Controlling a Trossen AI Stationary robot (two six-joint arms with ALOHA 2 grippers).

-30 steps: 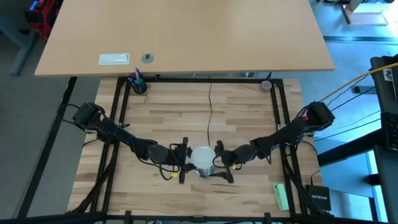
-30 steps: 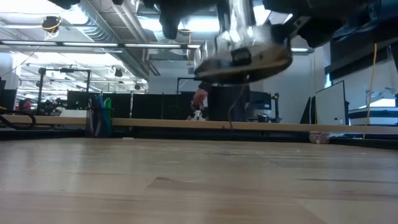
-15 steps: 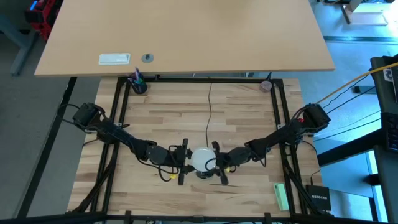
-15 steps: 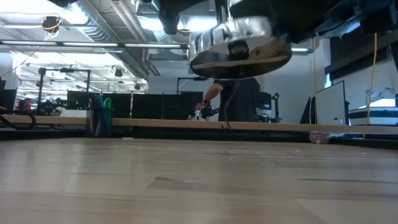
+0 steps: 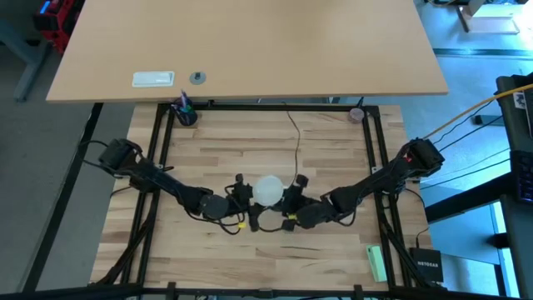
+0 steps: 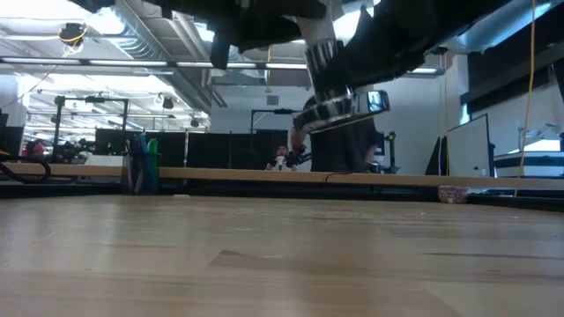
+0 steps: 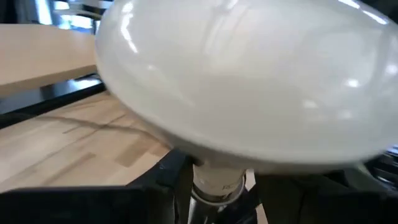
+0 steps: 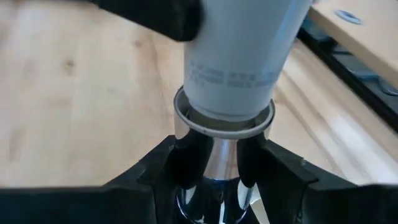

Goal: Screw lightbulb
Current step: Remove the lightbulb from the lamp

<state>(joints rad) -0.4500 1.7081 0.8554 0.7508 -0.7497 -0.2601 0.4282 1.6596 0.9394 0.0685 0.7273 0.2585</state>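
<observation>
Lightbulb (image 7: 249, 81) | light, fragile, slick glass, I'd guess | left gripper (image 5: 241, 200) clamped on its neck | right gripper (image 8: 214, 162) pinching the socket (image 8: 217, 146); I'd twist gently.

Frosted white lightbulb (image 5: 268, 190) held aloft, base seated in socket (image 8: 222, 134).

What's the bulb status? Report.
Left gripper shut on lightbulb neck. Right gripper shut on socket. Base in socket mouth, held above table. Nothing blocking.

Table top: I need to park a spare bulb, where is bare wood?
Bare: the table between the pen cup and the black cord. Crowded: front middle, where both arms hold the lightbulb and socket.
</observation>
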